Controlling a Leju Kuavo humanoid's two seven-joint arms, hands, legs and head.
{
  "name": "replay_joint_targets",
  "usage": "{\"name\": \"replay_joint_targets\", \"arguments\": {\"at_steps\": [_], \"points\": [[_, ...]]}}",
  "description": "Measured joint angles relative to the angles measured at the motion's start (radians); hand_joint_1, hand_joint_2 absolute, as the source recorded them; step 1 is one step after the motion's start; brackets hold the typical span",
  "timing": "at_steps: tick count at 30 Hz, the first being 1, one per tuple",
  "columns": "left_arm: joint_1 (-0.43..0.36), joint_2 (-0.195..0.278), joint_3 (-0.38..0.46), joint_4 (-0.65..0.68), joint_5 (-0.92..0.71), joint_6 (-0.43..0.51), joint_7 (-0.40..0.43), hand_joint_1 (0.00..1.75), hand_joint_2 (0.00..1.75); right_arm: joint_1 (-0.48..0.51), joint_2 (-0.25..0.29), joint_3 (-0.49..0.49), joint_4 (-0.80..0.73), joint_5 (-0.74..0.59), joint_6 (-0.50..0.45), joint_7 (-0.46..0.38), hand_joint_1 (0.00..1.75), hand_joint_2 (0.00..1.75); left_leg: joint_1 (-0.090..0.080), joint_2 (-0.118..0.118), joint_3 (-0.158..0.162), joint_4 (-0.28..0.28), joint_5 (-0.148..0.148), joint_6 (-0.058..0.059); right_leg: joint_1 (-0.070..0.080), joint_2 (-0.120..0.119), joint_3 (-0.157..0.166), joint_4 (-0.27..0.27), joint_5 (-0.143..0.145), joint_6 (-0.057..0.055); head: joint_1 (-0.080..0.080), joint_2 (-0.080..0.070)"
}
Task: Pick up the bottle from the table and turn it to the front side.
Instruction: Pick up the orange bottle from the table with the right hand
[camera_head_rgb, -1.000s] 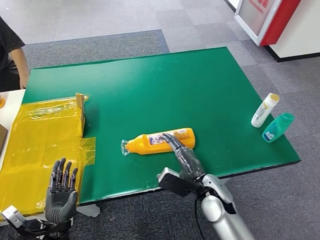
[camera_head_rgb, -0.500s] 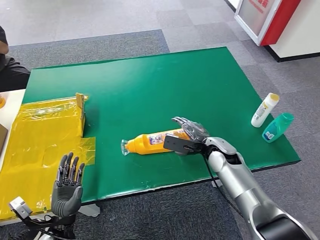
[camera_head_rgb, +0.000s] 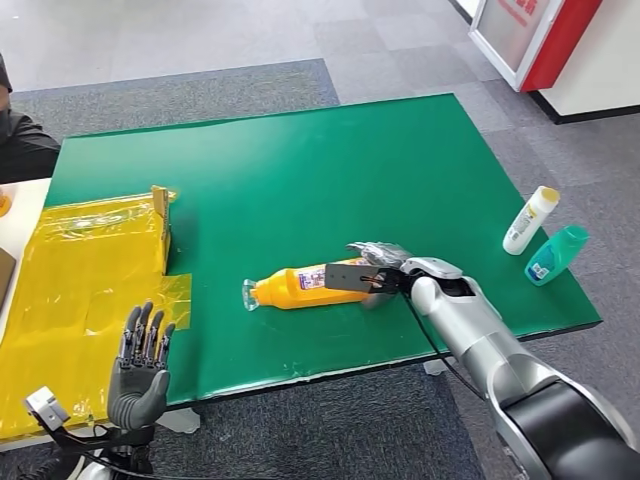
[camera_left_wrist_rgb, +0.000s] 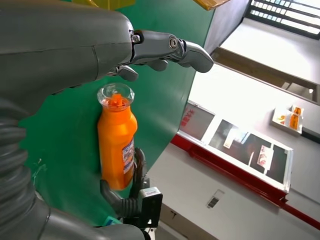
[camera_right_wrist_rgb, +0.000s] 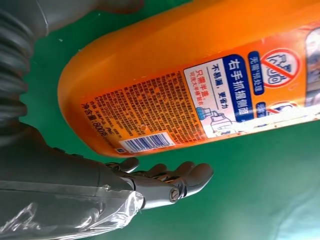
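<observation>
The orange bottle lies on the green table near its 6 o'clock edge. The right hand, fingers apart, brackets its base, not yet gripping; closing comes next. The left hand hangs with fingers spread, empty.

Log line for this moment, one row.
orange bottle: lying on green table | right hand: at its base, grip unclear | left hand: open

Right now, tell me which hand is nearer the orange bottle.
Right. The right hand is at the base end of the orange bottle, fingers alongside it. The left hand hovers off the table's near edge, well apart from the bottle.
</observation>
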Motion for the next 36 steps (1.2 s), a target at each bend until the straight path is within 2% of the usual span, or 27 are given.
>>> {"name": "replay_joint_targets", "arguments": {"at_steps": [1, 5, 12, 20, 25, 31, 36], "points": [[-0.001, 0.001, -0.001, 0.001, 0.000, 0.000, 0.000, 0.00, 1.75, -0.008, 0.000, 0.006, 0.016, -0.001, 0.001, -0.001, 0.02, 1.75, 0.000, 0.000, 0.000, 0.000, 0.000, 0.000, 0.000, 0.000, 0.000, 0.000, 0.000, 0.000, 0.000, 0.000], [-0.004, 0.005, -0.005, 0.004, 0.000, 0.000, 0.000, 0.00, 1.75, -0.033, 0.007, 0.028, 0.073, -0.001, 0.005, -0.001, 1.74, 1.75, 0.000, 0.000, 0.000, 0.000, 0.000, 0.000, 0.000, 0.000, 0.000, 0.000, 0.000, 0.000, 0.000, 0.000], [-0.012, 0.007, -0.009, 0.011, 0.001, 0.000, 0.000, 0.00, 1.75, -0.066, 0.020, 0.057, 0.138, -0.010, -0.019, -0.013, 1.75, 1.75, 0.000, 0.000, 0.000, 0.000, 0.000, 0.000, 0.000, 0.000, 0.000, 0.000, 0.000, 0.000, 0.000, 0.000], [-0.011, 0.010, -0.008, 0.012, 0.004, 0.005, 0.000, 0.00, 1.75, -0.039, 0.021, 0.062, 0.127, -0.065, -0.092, -0.042, 1.75, 1.75, 0.000, 0.000, 0.000, 0.000, 0.000, 0.000, 0.000, 0.000, 0.000, 0.000, 0.000, 0.000, 0.000, 0.000], [-0.004, 0.014, -0.001, 0.012, 0.032, -0.018, 0.000, 0.00, 1.75, 0.054, 0.014, 0.050, -0.021, -0.169, -0.144, -0.056, 1.75, 1.75, 0.000, 0.000, 0.000, 0.000, -0.001, 0.000, 0.000, 0.000, -0.001, 0.000, -0.001, 0.000, 0.000, 0.000], [0.003, 0.014, 0.008, 0.009, 0.040, -0.031, -0.002, 0.00, 1.75, 0.147, 0.008, 0.028, -0.180, -0.228, -0.169, -0.061, 1.75, 1.75, 0.000, 0.000, 0.000, 0.000, -0.001, 0.000, 0.000, 0.000, 0.000, 0.000, -0.001, 0.000, 0.000, 0.000], [0.024, 0.011, 0.009, -0.046, 0.027, -0.030, 0.001, 0.00, 1.75, 0.270, 0.039, -0.033, -0.343, -0.362, -0.204, -0.104, 1.75, 1.75, 0.000, -0.001, 0.000, 0.000, -0.001, 0.000, 0.000, 0.000, 0.000, 0.000, -0.001, -0.001, 0.000, 0.000]]}}
